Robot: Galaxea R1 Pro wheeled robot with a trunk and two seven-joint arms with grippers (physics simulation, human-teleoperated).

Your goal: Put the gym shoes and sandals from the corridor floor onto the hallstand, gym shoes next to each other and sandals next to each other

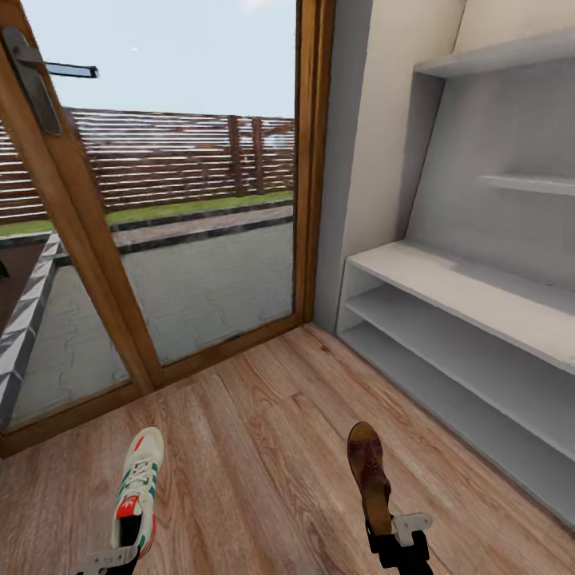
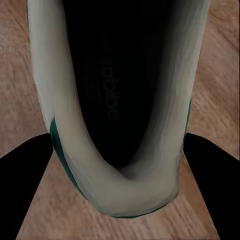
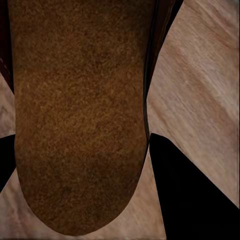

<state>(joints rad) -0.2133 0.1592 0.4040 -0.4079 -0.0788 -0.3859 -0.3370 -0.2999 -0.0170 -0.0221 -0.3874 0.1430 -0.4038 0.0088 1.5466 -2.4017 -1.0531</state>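
Observation:
One white gym shoe with green stripes and a red-orange tongue patch points forward at the lower left of the head view, my left gripper shut on its heel. In the left wrist view the shoe's heel rim sits between the dark fingers of the left gripper, above the wood floor. A dark brown sandal points forward at lower centre-right, held at its heel by my right gripper. Its tan footbed lies between the right gripper's fingers.
The pale grey-white hallstand stands along the right wall, with two open shelf levels and floating wall shelves above. A wood-framed glass door closes the corridor ahead. Wood-plank floor lies between me and both.

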